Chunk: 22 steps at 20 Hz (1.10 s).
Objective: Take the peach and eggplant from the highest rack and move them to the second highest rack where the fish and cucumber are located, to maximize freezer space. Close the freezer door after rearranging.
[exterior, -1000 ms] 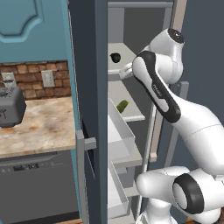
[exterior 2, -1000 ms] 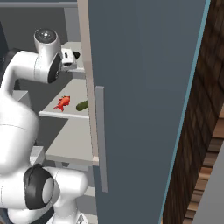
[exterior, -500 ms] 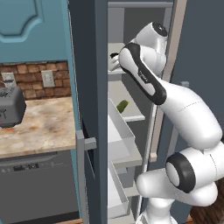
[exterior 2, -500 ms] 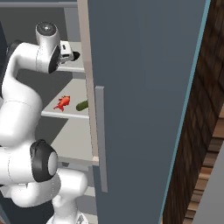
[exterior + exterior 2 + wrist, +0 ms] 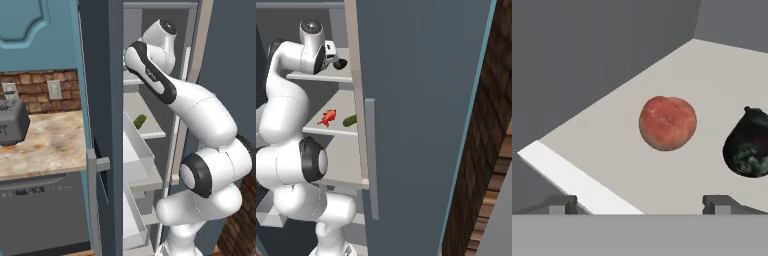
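Observation:
In the hand view the peach (image 5: 667, 123) lies on the pale top rack (image 5: 612, 165), straight ahead of my gripper (image 5: 640, 205). The dark eggplant (image 5: 747, 145) lies beside the peach at the right. My gripper is open and holds nothing; its fingertips (image 5: 562, 204) hover just above the rack's front edge, short of both. From the right base camera my hand (image 5: 330, 50) is at the top rack (image 5: 316, 77). One rack lower lie the red fish (image 5: 327, 116) and the green cucumber (image 5: 349, 120), which also shows from the left side (image 5: 140, 120). The freezer door (image 5: 421, 100) stands open.
The open door's edge (image 5: 192, 75) runs close along the arm's right side. White drawers (image 5: 135, 155) jut out below the racks. A toaster (image 5: 12, 122) stands on the stone counter (image 5: 45, 145) to the left. A brick wall (image 5: 491, 150) lies right of the door.
The arm has reached a bit further into the freezer, keeping the hand at the top rack. The jaws have stayed open. Fish and cucumber have not moved.

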Tool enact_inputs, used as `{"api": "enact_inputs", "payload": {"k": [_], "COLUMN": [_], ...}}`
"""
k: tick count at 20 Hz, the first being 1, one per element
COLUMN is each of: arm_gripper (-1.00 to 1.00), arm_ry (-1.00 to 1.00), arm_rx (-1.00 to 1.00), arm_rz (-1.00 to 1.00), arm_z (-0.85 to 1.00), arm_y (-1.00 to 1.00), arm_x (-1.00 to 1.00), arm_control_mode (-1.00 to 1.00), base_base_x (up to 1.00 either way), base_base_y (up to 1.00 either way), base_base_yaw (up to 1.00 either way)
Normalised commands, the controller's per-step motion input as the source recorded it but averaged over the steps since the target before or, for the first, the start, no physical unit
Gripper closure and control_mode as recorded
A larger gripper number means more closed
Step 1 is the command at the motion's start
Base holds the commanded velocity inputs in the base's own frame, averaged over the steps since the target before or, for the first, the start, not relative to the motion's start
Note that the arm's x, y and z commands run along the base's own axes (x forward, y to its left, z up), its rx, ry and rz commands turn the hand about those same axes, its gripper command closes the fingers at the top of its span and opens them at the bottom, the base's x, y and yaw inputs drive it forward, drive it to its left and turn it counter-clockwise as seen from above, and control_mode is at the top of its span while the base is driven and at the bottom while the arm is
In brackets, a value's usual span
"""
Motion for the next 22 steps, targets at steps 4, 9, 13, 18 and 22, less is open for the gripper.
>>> {"api": "enact_inputs", "payload": {"k": [4, 9, 13, 18, 22], "arm_gripper": [-1.00, -1.00, -1.00, -1.00, -1.00], "arm_ry": [0.00, 0.00, 0.00, 0.00, 0.00], "arm_rx": [0.00, -0.02, -0.04, -0.03, -0.03], "arm_rz": [0.00, 0.00, 0.00, 0.00, 0.00], "arm_z": [0.00, -0.07, -0.10, -0.08, -0.08], "arm_y": [0.11, 0.00, 0.09, 0.21, 0.19], "arm_x": [0.47, 0.47, 0.37, 0.30, 0.23], "arm_control_mode": [-1.00, -1.00, -1.00, -1.00, -1.00], "base_base_x": [0.00, 0.00, 0.00, 0.00, 0.00], "base_base_y": [0.00, 0.00, 0.00, 0.00, 0.00], "base_base_yaw": [0.00, 0.00, 0.00, 0.00, 0.00]}}
